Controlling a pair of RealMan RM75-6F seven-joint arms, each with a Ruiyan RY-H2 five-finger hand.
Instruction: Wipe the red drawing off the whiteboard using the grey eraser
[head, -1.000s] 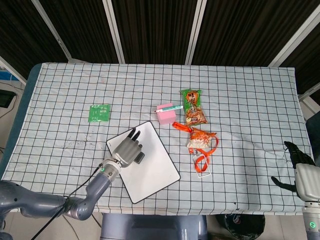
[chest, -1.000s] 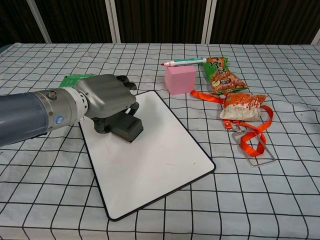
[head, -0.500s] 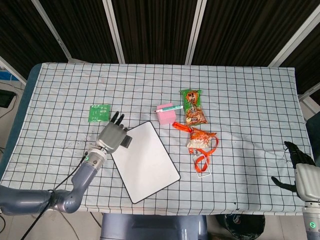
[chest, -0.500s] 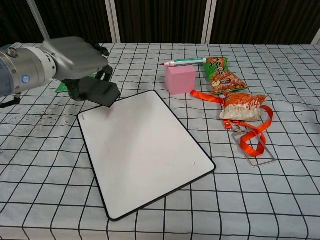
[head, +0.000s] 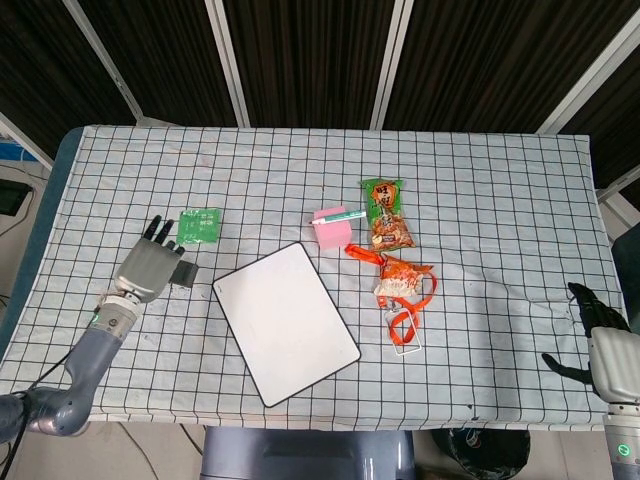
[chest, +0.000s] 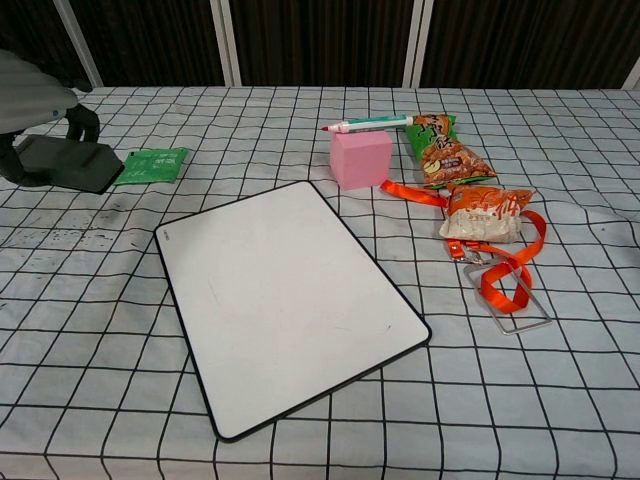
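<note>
Checked tablecloth (head: 480, 190) covers the whole table, fills most of the head view. Whiteboard (head: 286, 322) lies tilted at center-left of the frame, surface reads plain white in both views, no red marks I can make out. So wiping looks done, my judgement.

My left hand (head: 150, 266) sits at left-center of the head view, well apart from the board, fingers wrapped over the grey eraser (chest: 68, 164). In the chest view the eraser is at the upper left edge, looks low on or just above the cloth, can't tell if it touches. Hand clamped on eraser. Green packet (head: 199, 225) is just beside it, up and right.

My right hand (head: 592, 335) is at the lower right corner of the head view, idle, holds nothing, fingers look partly curled; spread or closed I cannot tell.

Clutter right of the board: snack bag (head: 386, 215) upper center, second orange snack pack (head: 402, 277) below it with orange lanyard (head: 407, 310) running around it, pink block (head: 332, 228) with a marker (chest: 366, 124) on top, just off the board's upper corner.

Step in hand: putting the eraser away, left of the board. Next move calls for setting it flat on the cloth, clear of the green packet, then letting go.
</note>
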